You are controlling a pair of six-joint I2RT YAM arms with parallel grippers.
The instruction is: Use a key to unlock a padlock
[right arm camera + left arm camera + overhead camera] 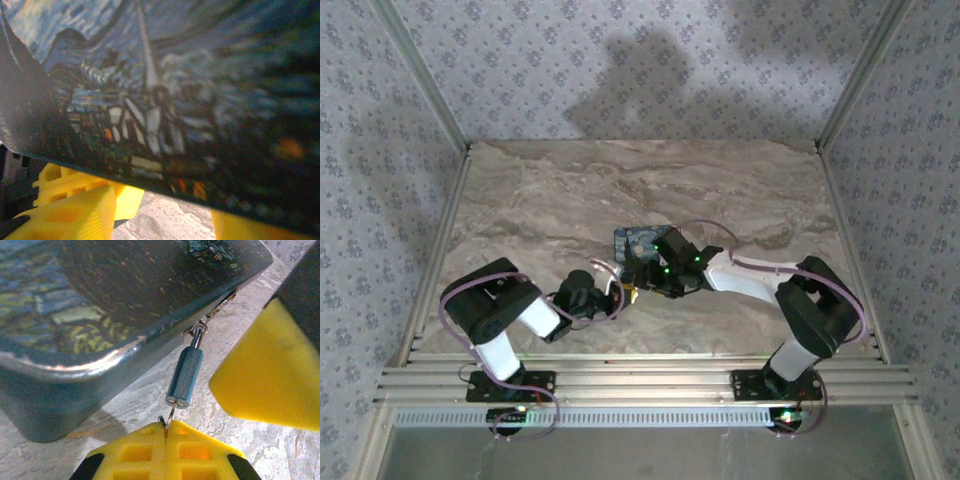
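A small blue-grey cylindrical padlock (185, 376) hangs by its thin silver shackle from the latch of the blue painted box (100, 305). A key (171, 416) sticks into the padlock's lower end. My left gripper (166, 432) is shut on the key's head and ring, just below the padlock. In the top view the left gripper (625, 293) sits at the box's near corner. My right gripper (170, 220) is open, its yellow fingers (75, 210) wide apart under the box's edge, bare table between them. One right finger (265, 380) stands just right of the padlock.
The blue box (635, 243) sits mid-table on the marble top (540, 200), with both arms meeting at its near side. Its painted lid (165, 95) lies very close to the right wrist camera. Metal frame posts (420, 80) rise at the table's back corners.
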